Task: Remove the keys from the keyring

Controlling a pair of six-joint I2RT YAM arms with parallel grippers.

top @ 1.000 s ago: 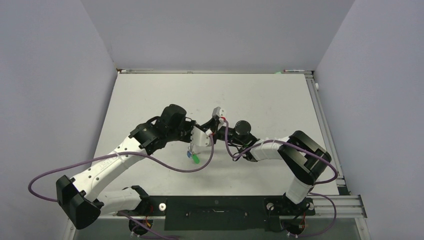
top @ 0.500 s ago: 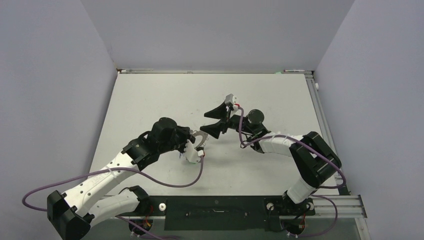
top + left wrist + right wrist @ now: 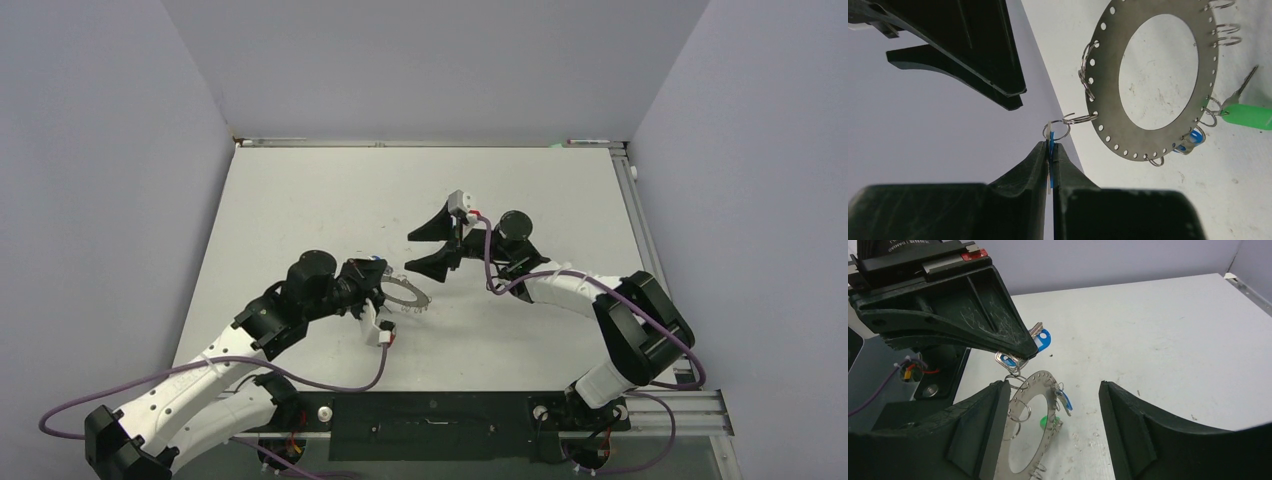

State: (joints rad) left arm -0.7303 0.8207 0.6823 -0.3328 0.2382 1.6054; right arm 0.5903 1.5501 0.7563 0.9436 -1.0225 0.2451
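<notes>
The left gripper was clenched on a small blue key, its fingers pressed flat together with the key's head pinched between the tips; from that key a wire loop ran to the rim of the keyring, so the silver ring hung tilted from the grasp; whether its lower edge touched the white counter could not be told. On the ring's far rim a green key and a second blue key sat close together on their loops. The right gripper was released, fingers spread wide and holding nothing; in the top view it hovered just beside the keyring, apart from it and facing the left gripper.
</notes>
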